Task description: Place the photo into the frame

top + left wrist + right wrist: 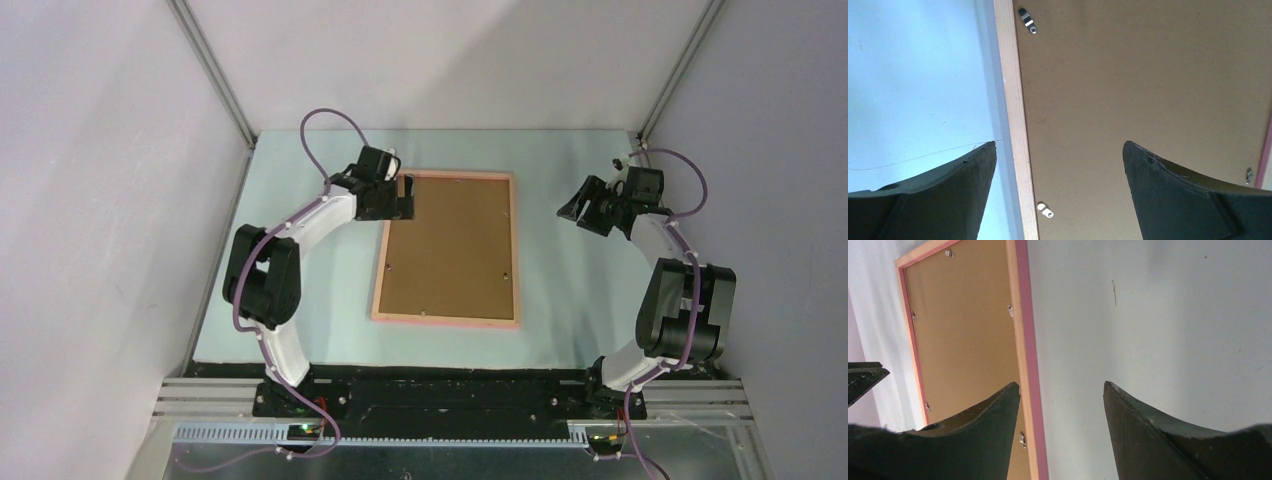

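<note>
1. The pale blue-green mat (pixel 300 300) covers the table, with grey walls (pixel 100 200) close on both sides and behind.
2. Your left gripper (pixel 1058 145) is spread fully wide and holds nothing. It sits at the frame's far left corner and straddles the left rail: one finger over the mat, the other over the backing board (pixel 450 245).
3. Your right gripper (pixel 1062 385) is about half open and empty. It hangs over bare mat to the right of the frame, well apart from it in the top view.
4. The frame (pixel 445 318) lies flat mid-table, back side up, with the brown board seated inside its pink rails and small metal clips (pixel 1027 20) along the inner edge.
5. No view shows you where the photo is.
6. For room to move, you have a broad strip of mat right of the frame, a similar one on its left, and only a slim margin beyond its far rail
</note>
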Motion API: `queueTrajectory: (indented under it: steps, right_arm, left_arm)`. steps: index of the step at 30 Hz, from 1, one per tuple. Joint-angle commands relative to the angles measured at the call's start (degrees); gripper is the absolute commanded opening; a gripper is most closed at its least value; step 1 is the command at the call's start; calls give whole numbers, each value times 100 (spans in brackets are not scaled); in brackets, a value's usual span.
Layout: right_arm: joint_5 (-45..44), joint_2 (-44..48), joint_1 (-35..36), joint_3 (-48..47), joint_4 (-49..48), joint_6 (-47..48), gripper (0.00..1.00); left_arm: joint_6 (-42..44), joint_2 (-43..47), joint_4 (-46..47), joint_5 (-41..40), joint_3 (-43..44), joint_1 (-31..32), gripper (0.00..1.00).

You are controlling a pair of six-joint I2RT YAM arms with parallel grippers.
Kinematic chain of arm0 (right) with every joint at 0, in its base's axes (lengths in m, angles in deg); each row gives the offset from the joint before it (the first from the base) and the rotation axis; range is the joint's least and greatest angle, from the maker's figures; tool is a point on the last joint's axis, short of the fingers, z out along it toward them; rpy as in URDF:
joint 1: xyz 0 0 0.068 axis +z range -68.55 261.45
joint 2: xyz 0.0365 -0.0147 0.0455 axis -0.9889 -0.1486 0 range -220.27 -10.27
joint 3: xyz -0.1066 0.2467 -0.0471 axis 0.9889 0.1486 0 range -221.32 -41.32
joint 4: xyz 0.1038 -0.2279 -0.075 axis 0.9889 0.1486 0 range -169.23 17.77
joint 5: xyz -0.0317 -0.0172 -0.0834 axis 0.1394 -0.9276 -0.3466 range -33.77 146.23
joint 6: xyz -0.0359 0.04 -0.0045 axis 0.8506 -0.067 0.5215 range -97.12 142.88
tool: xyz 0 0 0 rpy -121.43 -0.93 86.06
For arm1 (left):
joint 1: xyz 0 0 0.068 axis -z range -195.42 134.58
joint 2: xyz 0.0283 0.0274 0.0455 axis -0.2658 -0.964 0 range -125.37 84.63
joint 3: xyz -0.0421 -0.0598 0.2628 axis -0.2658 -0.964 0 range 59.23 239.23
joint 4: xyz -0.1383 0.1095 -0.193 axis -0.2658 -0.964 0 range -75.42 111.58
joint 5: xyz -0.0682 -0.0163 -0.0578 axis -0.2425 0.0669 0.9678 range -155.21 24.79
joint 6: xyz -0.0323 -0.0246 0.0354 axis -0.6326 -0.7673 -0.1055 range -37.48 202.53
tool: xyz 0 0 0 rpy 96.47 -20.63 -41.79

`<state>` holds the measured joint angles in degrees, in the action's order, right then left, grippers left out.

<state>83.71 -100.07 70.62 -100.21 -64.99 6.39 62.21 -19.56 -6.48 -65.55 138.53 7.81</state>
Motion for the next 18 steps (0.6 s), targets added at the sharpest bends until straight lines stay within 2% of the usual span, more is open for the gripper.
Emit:
queueTrajectory:
  steps: [1,8,18]
  right_arm:
    - [-12,32,134,9,-207,55,67]
    - [-151,-18,395,1,-261,227,68]
    - [-657,-438,1057,-370,51,648,79]
  left_arm:
    - [448,178,47,-303,251,-96,100]
    - [920,81,46,-146,129,-452,98]
    - [1219,-211,48,856,4,-696,94]
